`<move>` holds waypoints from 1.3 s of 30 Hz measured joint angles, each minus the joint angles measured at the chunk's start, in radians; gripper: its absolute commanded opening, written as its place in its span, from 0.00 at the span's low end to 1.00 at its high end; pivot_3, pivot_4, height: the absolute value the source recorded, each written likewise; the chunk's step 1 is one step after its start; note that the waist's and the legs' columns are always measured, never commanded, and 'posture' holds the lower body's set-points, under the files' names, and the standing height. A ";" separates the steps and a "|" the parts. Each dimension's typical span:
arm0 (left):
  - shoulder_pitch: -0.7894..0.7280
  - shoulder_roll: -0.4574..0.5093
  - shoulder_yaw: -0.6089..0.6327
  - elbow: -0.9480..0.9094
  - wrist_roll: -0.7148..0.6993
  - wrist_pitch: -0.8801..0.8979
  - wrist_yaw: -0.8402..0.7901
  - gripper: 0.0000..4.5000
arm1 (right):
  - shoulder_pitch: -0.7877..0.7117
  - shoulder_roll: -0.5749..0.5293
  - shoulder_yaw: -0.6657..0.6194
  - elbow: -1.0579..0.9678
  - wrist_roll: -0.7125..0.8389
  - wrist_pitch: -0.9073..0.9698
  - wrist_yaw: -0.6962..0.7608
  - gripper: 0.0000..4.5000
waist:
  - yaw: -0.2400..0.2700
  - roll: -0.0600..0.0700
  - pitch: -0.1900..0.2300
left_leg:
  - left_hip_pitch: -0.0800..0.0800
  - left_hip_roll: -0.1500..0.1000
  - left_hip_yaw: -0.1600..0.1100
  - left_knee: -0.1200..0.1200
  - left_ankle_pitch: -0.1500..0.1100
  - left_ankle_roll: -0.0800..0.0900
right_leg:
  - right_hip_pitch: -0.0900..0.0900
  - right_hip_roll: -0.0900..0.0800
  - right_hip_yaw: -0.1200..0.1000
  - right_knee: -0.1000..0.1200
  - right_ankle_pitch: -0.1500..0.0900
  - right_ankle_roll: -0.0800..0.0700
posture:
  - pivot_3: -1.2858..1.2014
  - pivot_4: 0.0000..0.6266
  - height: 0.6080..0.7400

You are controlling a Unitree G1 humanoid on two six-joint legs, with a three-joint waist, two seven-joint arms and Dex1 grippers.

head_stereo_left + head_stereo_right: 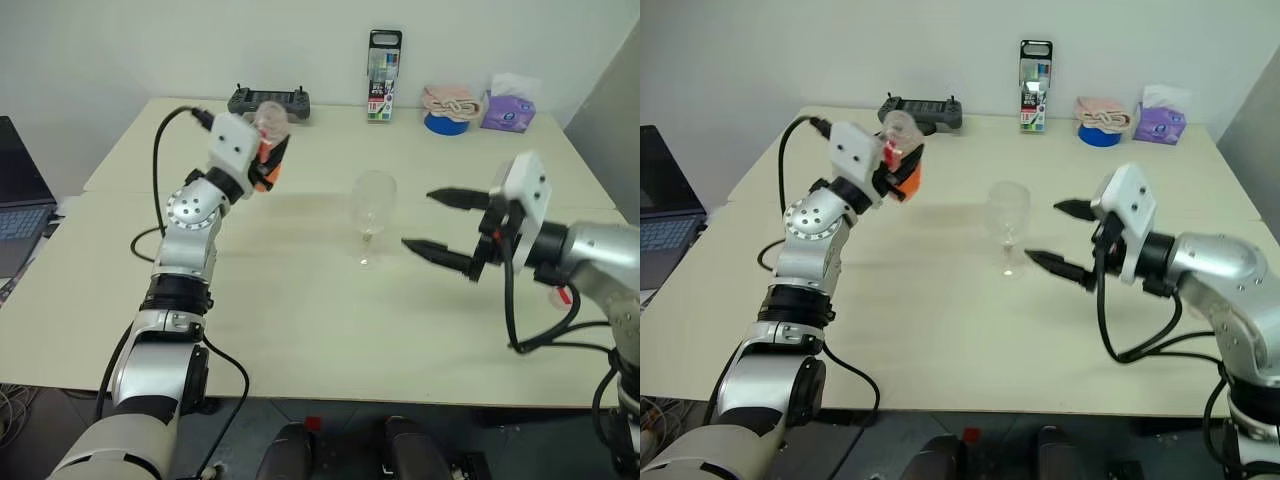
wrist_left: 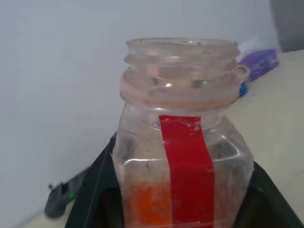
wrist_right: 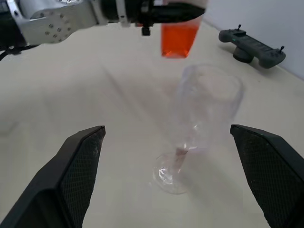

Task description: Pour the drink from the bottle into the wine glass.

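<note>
Pale tabletop under a white wall is what I get from the head camera, with one glass standing upright on it between my two arms. My left gripper is clenched on the one bottle, held off the table and well apart from the glass; the drink sits low in it, near the jaws. My right gripper hangs just beside the glass with its jaws spread wide, grasping nothing, the glass out ahead of the fingertips. Along the far edge I count one controller, one tall pack, one blue roll with cloth on it, and one purple tissue pack. From the left wrist, the bottle stands between my jaws with its neck uncapped and the orange drink down by the fingers. From the right wrist, the glass stands empty between my two spread fingers, not touching either, with the bottle hanging beyond it. I judge I am carrying the bottle towards the glass; next I must bring its mouth over the rim and tip slowly, perhaps steadying the glass with the right.
</note>
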 measured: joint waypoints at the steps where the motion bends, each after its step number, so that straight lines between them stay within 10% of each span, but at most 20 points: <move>1: -0.003 -0.002 -0.016 0.003 0.016 -0.024 -0.005 0.39 | 0.000 0.000 0.000 -0.009 -0.002 -0.002 -0.011 1.00 | -0.005 0.000 0.000 | 0.001 0.001 0.000 0.000 0.000 0.000 | 0.000 0.001 0.001 0.000 0.000 0.000 | 0.52 0.24 1.00; 19: -0.188 0.025 -0.197 0.356 0.396 -0.489 0.219 0.39 | 0.005 -0.001 0.003 -0.018 0.003 -0.007 -0.077 1.00 | -0.013 0.000 0.000 | 0.000 0.001 0.000 0.001 0.001 0.002 | 0.000 0.001 0.000 0.001 0.001 0.001 | 0.52 0.24 1.00; 39: -0.303 0.060 -0.318 0.497 0.598 -0.627 0.402 0.39 | 0.013 0.000 0.004 -0.019 0.003 -0.007 -0.102 1.00 | -0.018 0.000 0.000 | 0.000 0.000 0.000 0.001 0.001 0.002 | 0.000 0.001 0.000 0.002 0.001 0.001 | 0.52 0.24 1.00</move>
